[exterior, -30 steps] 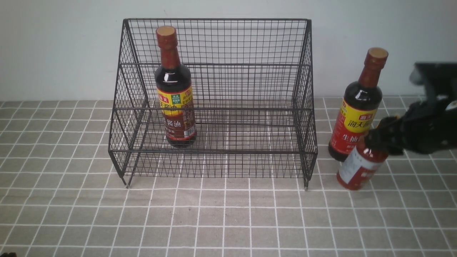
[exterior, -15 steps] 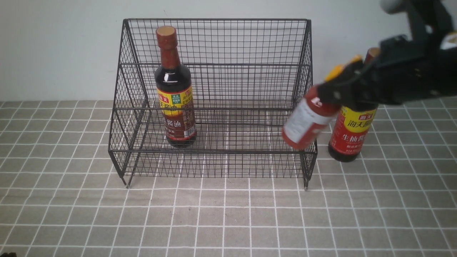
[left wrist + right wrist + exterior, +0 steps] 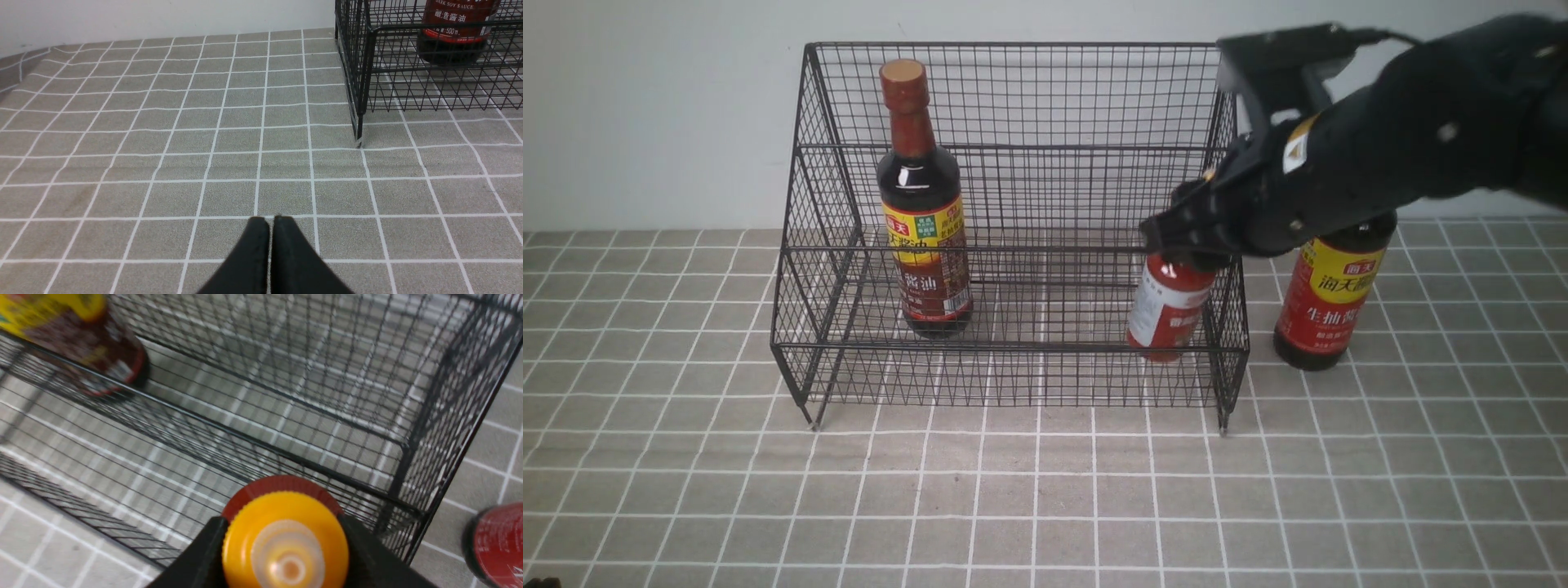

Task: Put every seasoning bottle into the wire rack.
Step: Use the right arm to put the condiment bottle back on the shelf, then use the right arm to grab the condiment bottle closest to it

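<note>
The large black wire-mesh stepped rack (image 3: pixel 1013 349) stood on the grey tiled surface (image 3: pixel 1013 490). The right arm (image 3: pixel 1405 139), half a second before beside the rack, now reached over its right end, hiding the top of the tall yellow-and-red-labelled soy-sauce bottle (image 3: pixel 1327 306) standing outside. Another tall dark soy-sauce bottle (image 3: pixel 925 229) with a yellow-and-brown label stood on the lower tier. The short red sauce bottle (image 3: pixel 1168 314), earlier tilted outside, was nearly upright within that tier's right end, with the right tool (image 3: pixel 1186 241) clamped on its yellow cap (image 3: pixel 286 539). The left tool (image 3: pixel 271 249) was pressed shut, empty.

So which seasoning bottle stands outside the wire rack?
The tall dark soy-sauce bottle with the yellow-and-red label, right of the black wire rack; the other tall bottle and short red bottle are inside it.
</note>
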